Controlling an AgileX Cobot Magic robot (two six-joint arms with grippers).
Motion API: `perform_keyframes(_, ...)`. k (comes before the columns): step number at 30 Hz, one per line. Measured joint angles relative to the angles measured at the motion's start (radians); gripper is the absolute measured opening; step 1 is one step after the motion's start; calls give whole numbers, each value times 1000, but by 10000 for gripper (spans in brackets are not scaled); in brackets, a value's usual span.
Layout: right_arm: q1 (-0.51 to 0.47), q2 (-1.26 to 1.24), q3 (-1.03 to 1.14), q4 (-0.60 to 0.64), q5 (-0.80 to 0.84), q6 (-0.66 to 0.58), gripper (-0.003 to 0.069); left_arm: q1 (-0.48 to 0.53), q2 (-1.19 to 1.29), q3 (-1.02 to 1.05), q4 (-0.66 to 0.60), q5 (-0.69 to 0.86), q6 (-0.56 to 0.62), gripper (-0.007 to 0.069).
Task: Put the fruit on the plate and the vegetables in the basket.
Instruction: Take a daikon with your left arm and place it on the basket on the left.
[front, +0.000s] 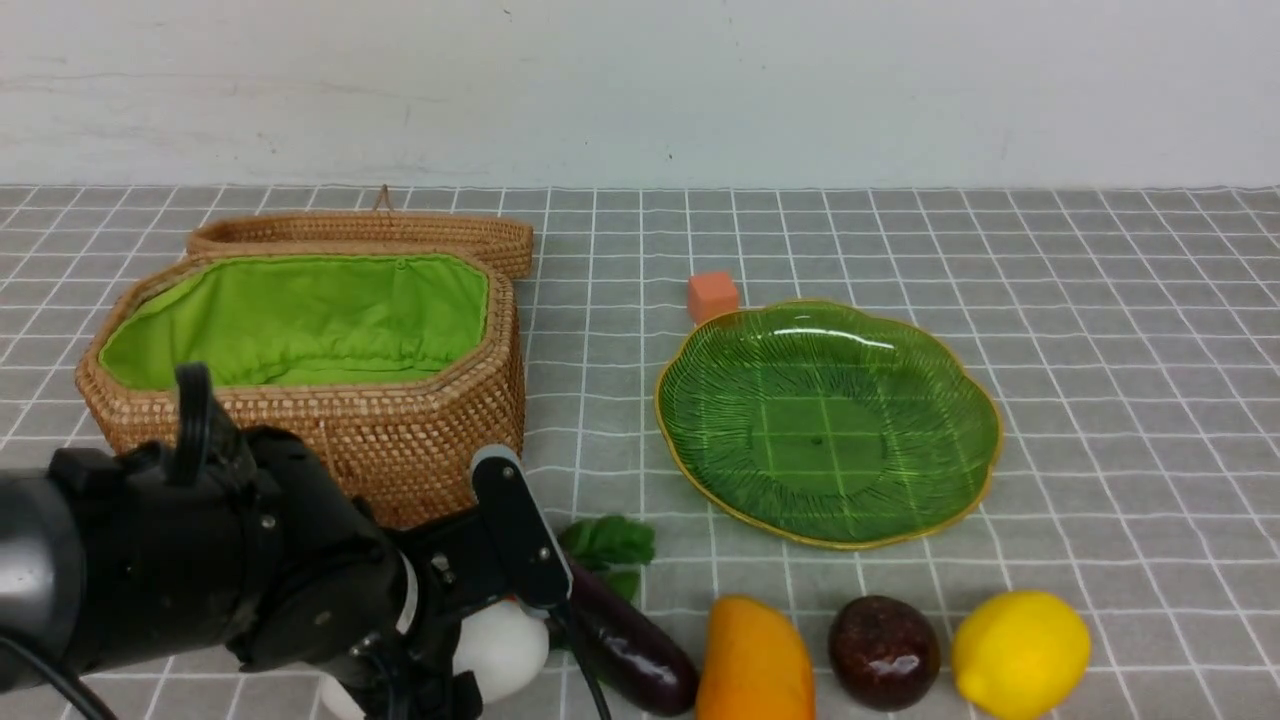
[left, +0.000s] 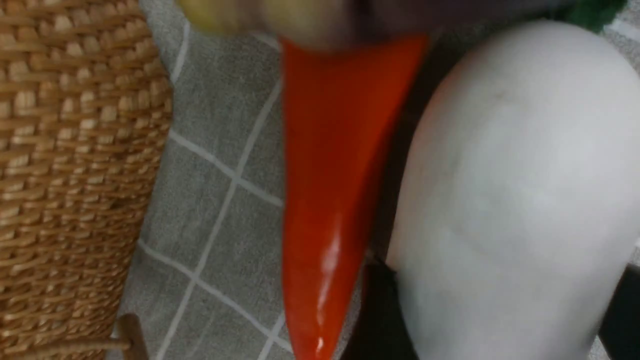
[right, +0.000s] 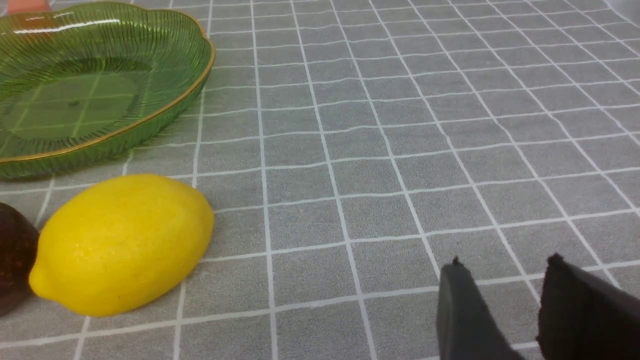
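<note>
White radish (left: 510, 200) fills about a third of the left wrist view. The orange carrot (left: 325, 200) lies alongside it, nearly parallel, and the wicker wall of the basket (left: 75, 175) is just beyond the carrot. The left fingers (front: 515, 535) straddle the radish, one dark pad on either flank. I cannot tell whether they already pinch it or only bracket it. The radish rests on the grey checked surface (front: 1100, 300). Seen from the front, its long axis runs roughly from 8 to 2 o'clock, though the arm hides much of it.

The coming move turns on the basket. Its open, green-lined mouth lies at about 11 o'clock from the radish and close by. I judge the move to be a lift clear of the wicker wall and then a short carry, and the left arm is plainly the nearer one.

The eggplant (front: 630, 650) lies just beside the radish at 3 o'clock. Farther along the same line the mango (front: 755, 660), the maroon fruit (front: 885, 650) and the lemon (front: 1020, 655) sit in a row on the surface. The plate (front: 830, 420) has nothing on it and lies at about 12 o'clock from the maroon fruit.

The right fingers (right: 465, 315) hold nothing and stand a narrow gap apart. They are near the lemon but not touching it, so the fruit looks to be that arm's work.
</note>
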Motion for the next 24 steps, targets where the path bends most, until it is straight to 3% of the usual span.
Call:
perform_keyframes(8,0,0,0,0,0,0,241,0,-33,-3,-16,124,3,504)
perform_keyframes(15,0,0,0,0,0,0,241,23,-212,-97,-171,402,190,503)
perform_keyframes(18,0,0,0,0,0,0,241,95,-271,-185,-247,514,262,501)
perform_keyframes(19,0,0,0,0,0,0,241,169,-290,-261,-280,547,297,501)
perform_keyframes(24,0,0,0,0,0,0,241,304,-281,-396,-302,514,323,501)
